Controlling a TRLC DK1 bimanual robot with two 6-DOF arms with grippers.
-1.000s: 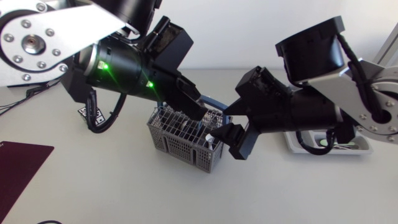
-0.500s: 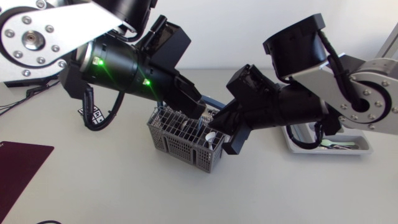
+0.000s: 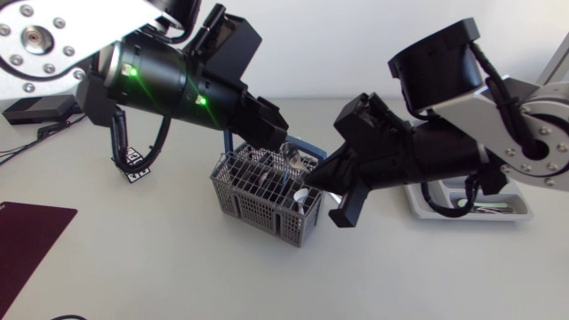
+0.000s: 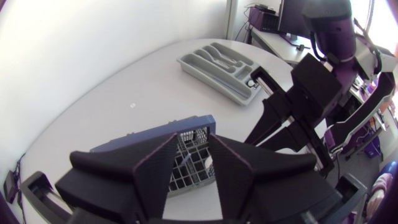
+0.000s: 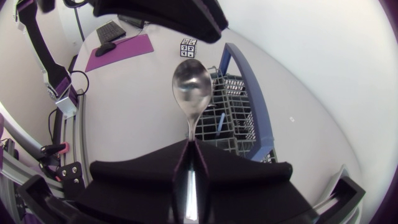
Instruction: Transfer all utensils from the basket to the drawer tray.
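Step in hand, by our reckoning: taking one spoon from the utensil basket. We are clamping its handle in the right gripper, bowl pointing ahead, close by the basket. The left gripper is hanging over the basket, fingers parted, grasping nothing. Next move, as we judge it: carrying the spoon to the drawer tray, well apart, and lowering it into a compartment.

No text can be read; only a black-and-white pattern marks the small cube
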